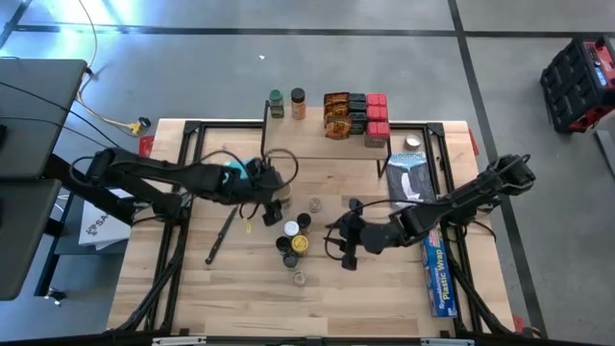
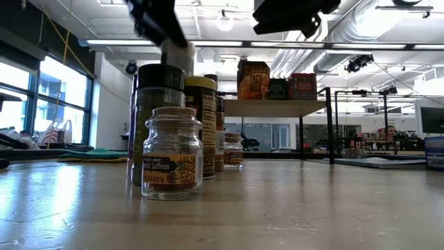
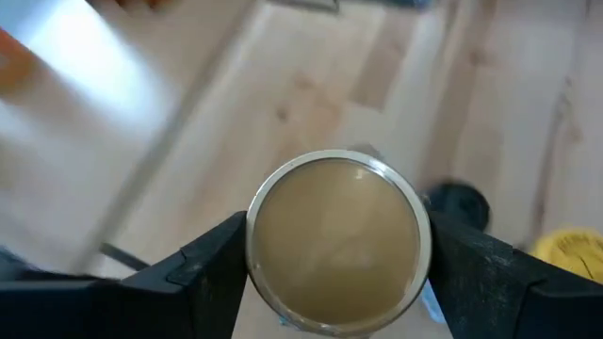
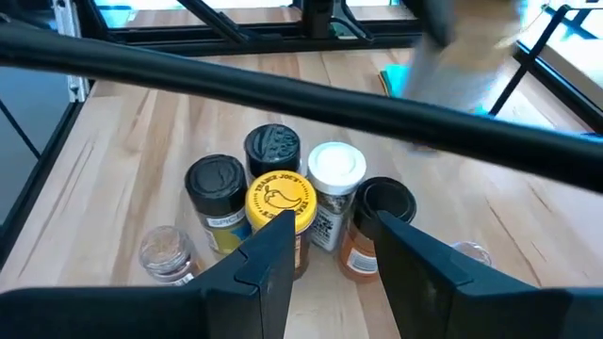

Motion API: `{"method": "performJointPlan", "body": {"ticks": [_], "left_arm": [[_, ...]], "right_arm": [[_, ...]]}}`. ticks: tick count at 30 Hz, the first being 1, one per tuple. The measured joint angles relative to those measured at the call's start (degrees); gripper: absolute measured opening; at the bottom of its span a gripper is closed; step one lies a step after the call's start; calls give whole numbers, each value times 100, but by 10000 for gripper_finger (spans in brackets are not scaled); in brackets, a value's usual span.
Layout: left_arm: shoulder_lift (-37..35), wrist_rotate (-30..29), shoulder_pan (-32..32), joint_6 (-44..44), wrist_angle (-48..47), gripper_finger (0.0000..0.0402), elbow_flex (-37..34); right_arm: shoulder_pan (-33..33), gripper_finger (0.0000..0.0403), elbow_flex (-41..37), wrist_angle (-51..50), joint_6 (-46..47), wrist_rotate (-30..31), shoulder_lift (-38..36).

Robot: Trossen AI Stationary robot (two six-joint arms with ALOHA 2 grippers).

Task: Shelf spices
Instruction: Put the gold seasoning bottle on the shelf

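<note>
So left gripper (image 3: 332, 273) is clamped on a tan-lid jar (image 3: 336, 241), held above the table left of the jar cluster (image 1: 296, 242), prob for carrying to the shelf (image 1: 404, 144) at far edge. Right gripper (image 4: 330, 259) hovers near the cluster, fingers parted, nothing held, lined up w/ the yellow-lid jar (image 4: 279, 202).

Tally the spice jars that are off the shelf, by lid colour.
Black-lid jars: 3
Yellow-lid jar: 1
White-lid jar: 1
Clear-top jars: 2
Tan-lid jar, in the left gripper: 1
Total: 8
</note>
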Motion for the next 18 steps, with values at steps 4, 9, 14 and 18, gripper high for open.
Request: {"method": "performJointPlan", "body": {"ticks": [4,9,14,18], "left_arm": [[-4,-144,329,379,-263,267,632],[-4,-140,1036,912,-543,267,1099],[0,218,2002,1310,-580,267,1171],[12,610,2712,1395,-569,267,1171]], "right_arm": [[35,140,0,-1,2,2,0],[58,140,0,-1,2,50,0],[59,140,0,-3,6,50,0],[57,140,0,-3,10,52,0]]}}
